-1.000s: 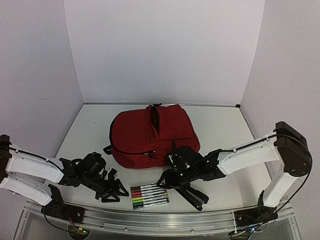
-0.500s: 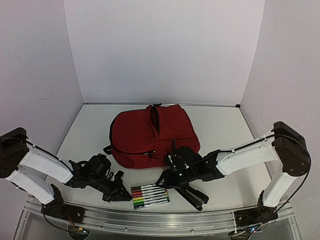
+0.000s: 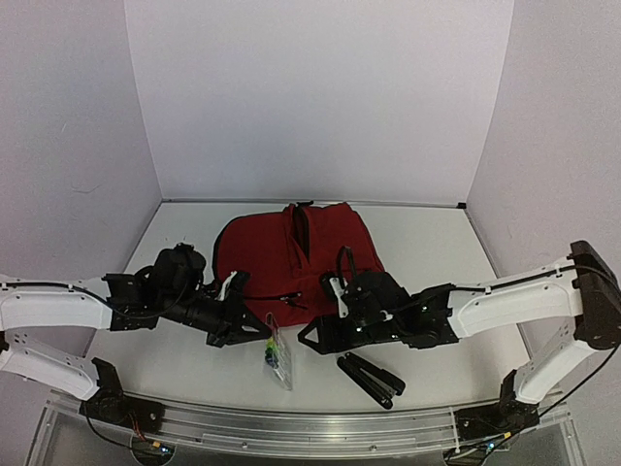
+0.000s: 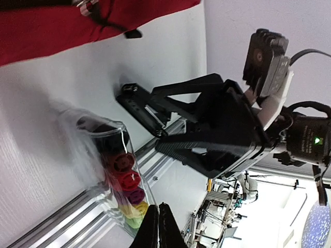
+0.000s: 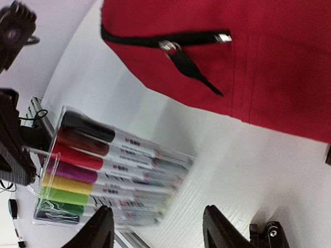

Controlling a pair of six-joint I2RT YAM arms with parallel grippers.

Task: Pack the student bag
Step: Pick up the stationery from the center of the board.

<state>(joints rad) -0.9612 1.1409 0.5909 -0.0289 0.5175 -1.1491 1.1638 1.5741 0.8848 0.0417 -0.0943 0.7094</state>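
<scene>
The student bag [image 3: 291, 257], dark red with black zippers, lies at the table's middle; its front-pocket zipper pull [image 5: 191, 64] shows in the right wrist view. My left gripper [image 3: 260, 330] is shut on the edge of a clear pack of coloured markers [image 3: 277, 353], which hangs on edge just in front of the bag. In the left wrist view the closed fingertips [image 4: 158, 227] pinch the pack's [image 4: 121, 173] rim. My right gripper [image 3: 310, 336] stands open right of the pack, with the markers [image 5: 103, 170] lying ahead of its spread fingers [image 5: 101, 230] and nothing between them.
A black hinged tool [image 3: 371, 377] lies on the table near the front edge, below the right arm. Pale grey walls close in the left, back and right sides. A metal rail [image 3: 291, 422] runs along the near edge.
My left gripper shut on the marker pack and lifted it up off the table toward the bag, turning it on edge. The right gripper opened wider and drew slightly back.
</scene>
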